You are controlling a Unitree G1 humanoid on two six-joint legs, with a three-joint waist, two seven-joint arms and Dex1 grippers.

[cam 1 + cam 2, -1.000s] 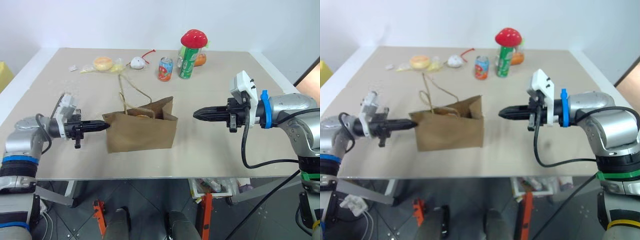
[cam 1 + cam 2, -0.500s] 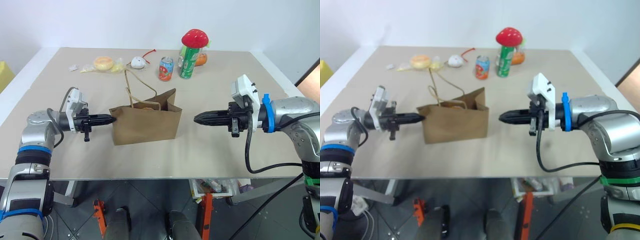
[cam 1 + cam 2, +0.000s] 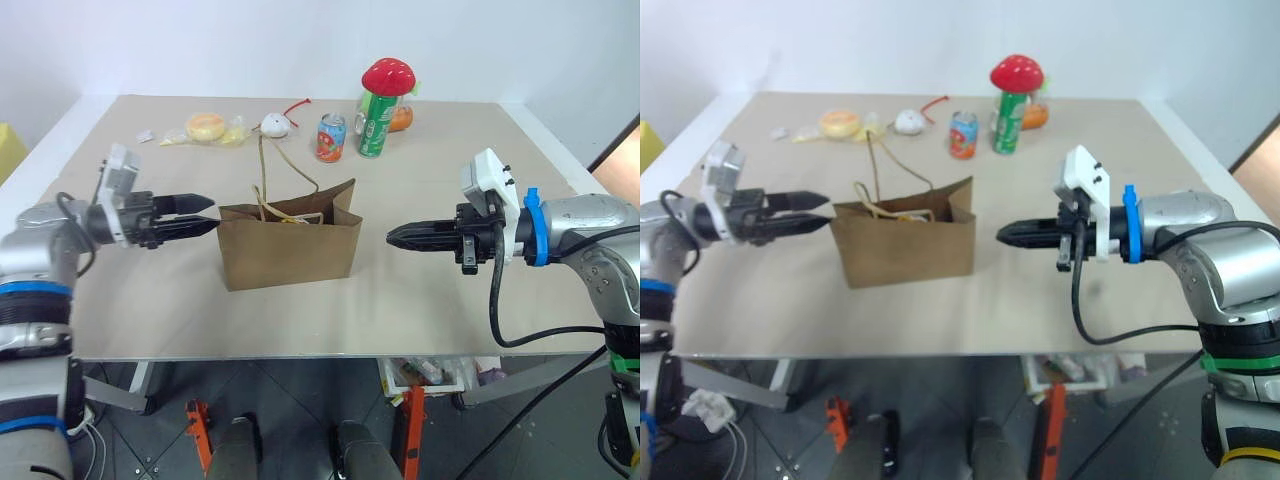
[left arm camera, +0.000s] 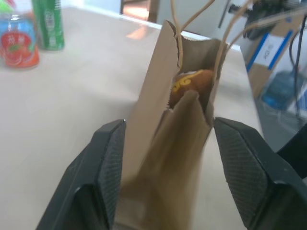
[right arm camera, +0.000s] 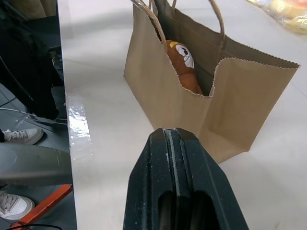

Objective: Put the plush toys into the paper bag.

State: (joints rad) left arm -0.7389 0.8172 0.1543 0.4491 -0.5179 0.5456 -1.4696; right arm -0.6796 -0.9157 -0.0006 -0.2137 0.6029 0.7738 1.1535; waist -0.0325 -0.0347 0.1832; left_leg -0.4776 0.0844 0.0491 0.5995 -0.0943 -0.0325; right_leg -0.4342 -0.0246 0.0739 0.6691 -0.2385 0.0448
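Evidently the filling step looks finished: the paper bag stands upright mid-surface with a brown plush toy inside. Beside it, the left gripper is parted and empty; the right gripper is closed, empty. Next, check for the white toy.

From our head we look forward and down through two eyes, both taking in the tabletop and the paper bag between our end effectors. Each wrist camera sights closely along its own end effector, meeting the bag from opposite ends.
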